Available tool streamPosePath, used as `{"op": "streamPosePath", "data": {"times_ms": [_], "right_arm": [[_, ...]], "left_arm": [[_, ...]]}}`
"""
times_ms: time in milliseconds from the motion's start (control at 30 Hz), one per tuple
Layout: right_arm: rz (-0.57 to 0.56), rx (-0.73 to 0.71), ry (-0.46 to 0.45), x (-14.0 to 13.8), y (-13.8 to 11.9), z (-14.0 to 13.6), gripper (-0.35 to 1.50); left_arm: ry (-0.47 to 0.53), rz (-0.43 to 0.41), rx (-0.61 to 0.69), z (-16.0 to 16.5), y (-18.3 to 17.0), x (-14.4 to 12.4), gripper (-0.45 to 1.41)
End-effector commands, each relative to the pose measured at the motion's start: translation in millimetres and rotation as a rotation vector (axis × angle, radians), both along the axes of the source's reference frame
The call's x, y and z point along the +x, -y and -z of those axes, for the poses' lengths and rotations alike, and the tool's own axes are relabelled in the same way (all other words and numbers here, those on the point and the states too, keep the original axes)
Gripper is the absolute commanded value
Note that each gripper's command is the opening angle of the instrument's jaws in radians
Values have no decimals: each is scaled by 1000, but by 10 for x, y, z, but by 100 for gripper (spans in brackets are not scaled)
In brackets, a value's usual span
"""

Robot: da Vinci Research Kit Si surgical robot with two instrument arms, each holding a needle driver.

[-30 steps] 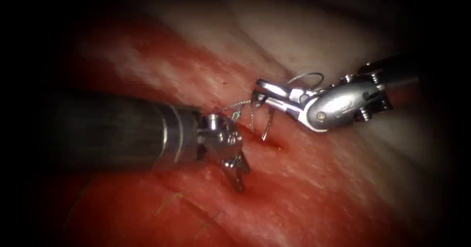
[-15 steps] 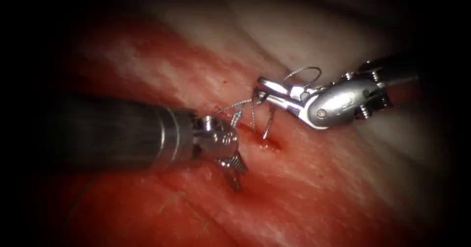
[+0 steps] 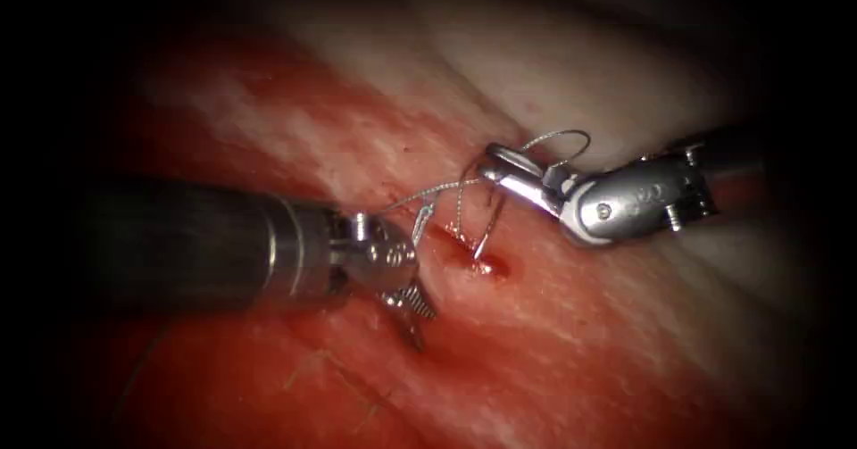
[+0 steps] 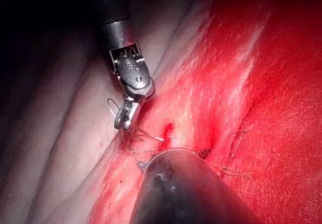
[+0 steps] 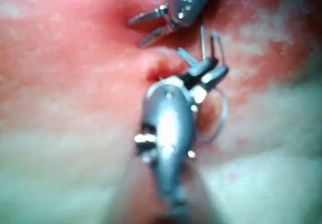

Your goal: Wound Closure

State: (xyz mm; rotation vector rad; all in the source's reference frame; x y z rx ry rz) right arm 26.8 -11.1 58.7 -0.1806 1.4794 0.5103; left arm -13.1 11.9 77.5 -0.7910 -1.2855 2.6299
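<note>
Now right pincer [image 3: 502, 165] grips needle [image 3: 486, 226] above tissue [image 3: 580, 324]; left pincer [image 3: 412, 315] empty.

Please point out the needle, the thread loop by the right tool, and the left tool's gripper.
needle [image 3: 488, 226]: endoscope view, mid-shaft, below the right tool's jaws.
thread loop [image 3: 571, 135]: endoscope view, top of the arc.
left tool's gripper [image 3: 412, 317]: endoscope view, between its open tips.

Endoscope view: bright center, heavy dark vignette around edges, glare on the right claw [image 3: 500, 165] metal. Left wrist view: dark on one side, tissue [image 4: 261, 83] strongly lit. Right wrist view: blurred, out of focus throughout.
</note>
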Motion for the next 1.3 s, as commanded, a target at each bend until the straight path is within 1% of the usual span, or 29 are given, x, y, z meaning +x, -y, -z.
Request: {"op": "streamPosePath", "data": {"times_ms": [33, 333, 467, 700, 733, 933, 1000, 1300], "right_arm": [[-8, 34, -25, 5, 7, -7, -35], [-9, 42, -27, 9, 10, -9, -35], [-7, 68, -31, 16, 14, -11, -35], [-10, 223, -84, 16, 15, -9, -35], [-6, 280, -101, 16, 15, -9, -35], [-24, 426, -149, 13, 15, -11, -35], [-30, 458, -164, 13, 13, -13, -35], [-54, 517, -178, 8, 6, -15, -35]], "left_arm": [[3, 3, 2, -6, 3, -6, 9], [6, 3, 2, -6, 4, -4, 9], [9, 5, 2, -6, 4, -3, 9], [9, 4, 2, -6, 5, -2, 9], [10, 3, 2, -6, 5, -1, 9], [13, 3, 2, -5, 5, 2, 7], [13, 4, 0, -5, 5, 2, 7], [15, 5, -1, -6, 7, 2, 7]]}}
